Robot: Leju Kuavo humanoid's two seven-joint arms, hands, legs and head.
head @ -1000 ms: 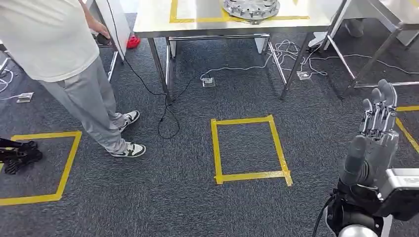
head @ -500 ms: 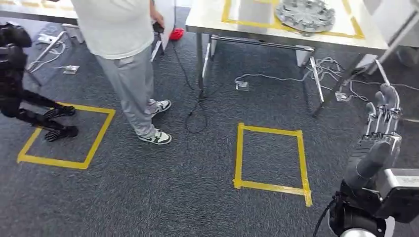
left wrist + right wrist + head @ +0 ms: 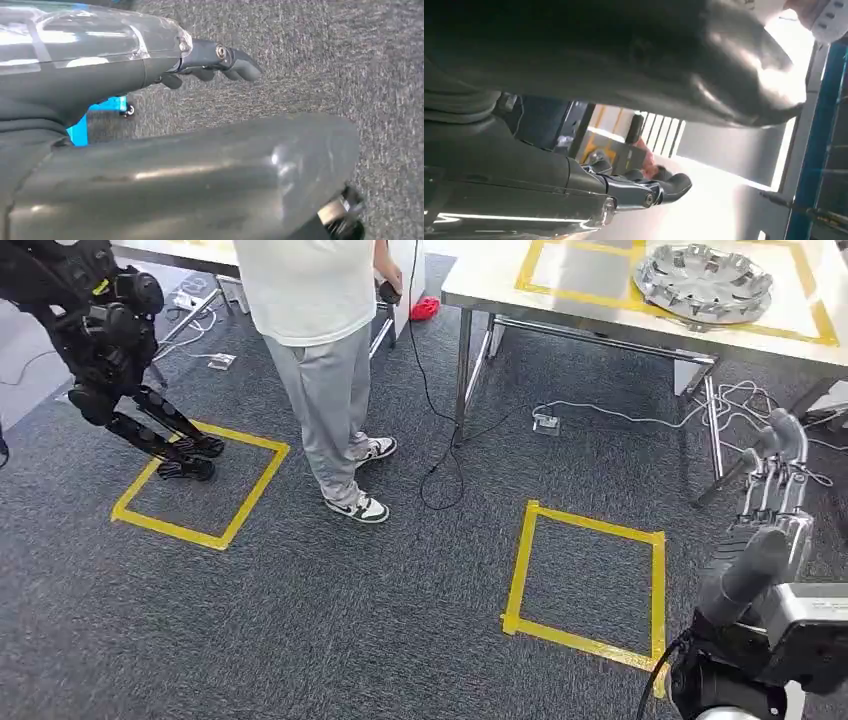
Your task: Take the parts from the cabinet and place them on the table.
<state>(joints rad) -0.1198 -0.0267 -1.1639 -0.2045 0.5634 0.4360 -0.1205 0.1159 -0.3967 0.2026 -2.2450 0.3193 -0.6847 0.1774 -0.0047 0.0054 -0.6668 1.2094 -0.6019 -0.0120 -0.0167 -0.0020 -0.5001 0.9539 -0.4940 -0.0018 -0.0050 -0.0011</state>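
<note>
Your view has swung left; the silver, vaned round part (image 3: pixel 708 283) lies on the surface (image 3: pixel 490 280), well beyond your right hand (image 3: pixel 770 502), fingers (image 3: pixel 785 455) straight, empty; left hand (image 3: pixel 210 62) open, empty.

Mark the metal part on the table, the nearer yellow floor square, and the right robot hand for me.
metal part (image 3: pixel 703 282), head view, on its ribbed upper face.
yellow floor square (image 3: pixel 520 570), head view, on its left tape strip.
right robot hand (image 3: pixel 775 502), head view, on the middle of the upright fingers.
</note>
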